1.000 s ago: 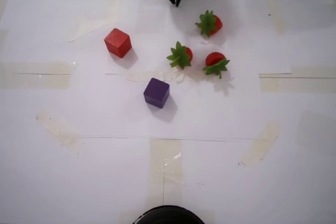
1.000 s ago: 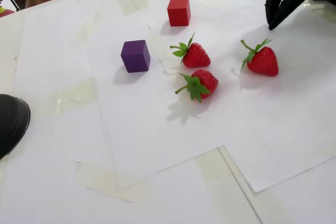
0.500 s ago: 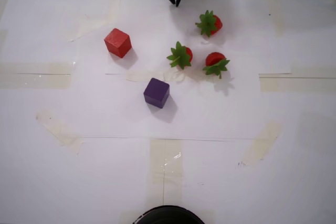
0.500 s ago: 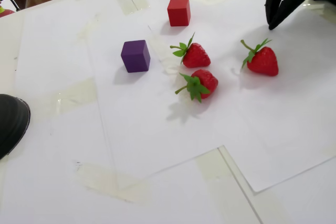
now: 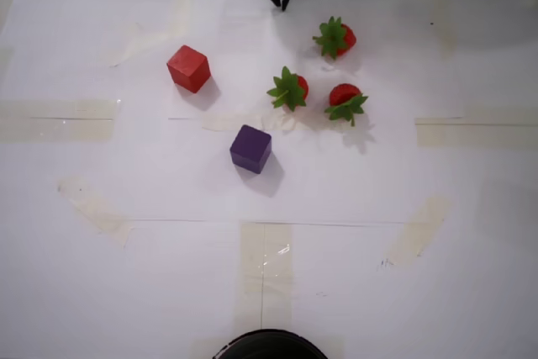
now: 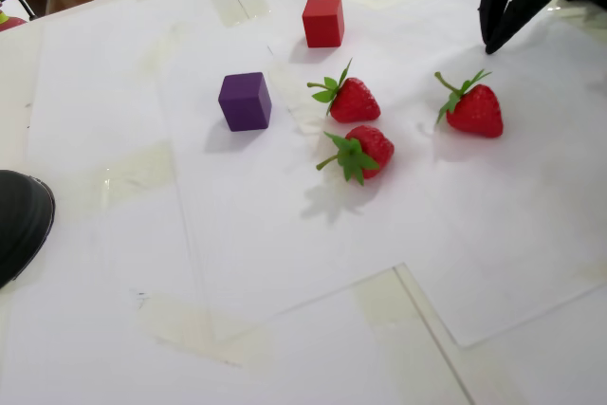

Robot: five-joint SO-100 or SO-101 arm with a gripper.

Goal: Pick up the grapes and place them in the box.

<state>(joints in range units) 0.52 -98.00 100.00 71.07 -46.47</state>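
No text, label, brand, number or sign can be read in either view.
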